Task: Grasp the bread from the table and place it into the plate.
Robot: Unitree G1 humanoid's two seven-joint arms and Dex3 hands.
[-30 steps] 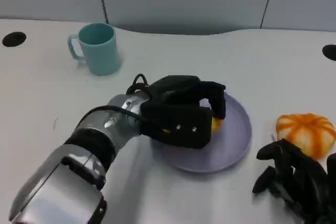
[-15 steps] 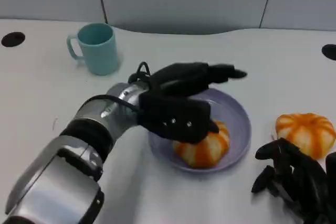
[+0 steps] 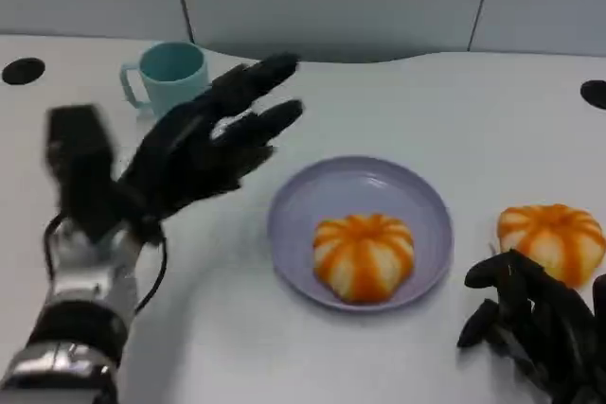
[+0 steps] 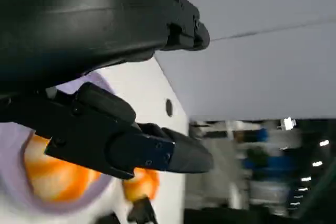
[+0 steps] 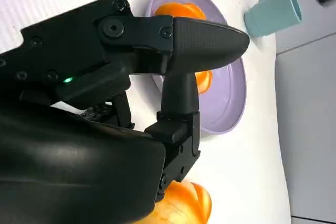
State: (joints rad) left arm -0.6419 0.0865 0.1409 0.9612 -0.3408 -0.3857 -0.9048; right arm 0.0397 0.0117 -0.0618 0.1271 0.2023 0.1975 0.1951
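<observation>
Left hand [image 3: 189,153] spread wide, empty, raised beside the round lilac plate [image 3: 294,205]. Orange-striped round bread [image 3: 364,254] lying inside that plate. Likely the release step done; next, clearing away. Right hand [image 3: 530,324] loosely curled, empty, to the right of the plate.

Left black many-fingered hand [image 3: 204,144] motion-blurred in head view, fingertips smeared. Right black hand [image 3: 535,324] cut by lower right frame edge. In left wrist view, orange-striped round bread [image 4: 55,174] on lilac plate [image 4: 13,169] blurred and partly hidden behind fingers. In right wrist view, second orange-striped bread [image 5: 184,205] cut by frame edge; teal mug [image 5: 273,10] handle hidden
</observation>
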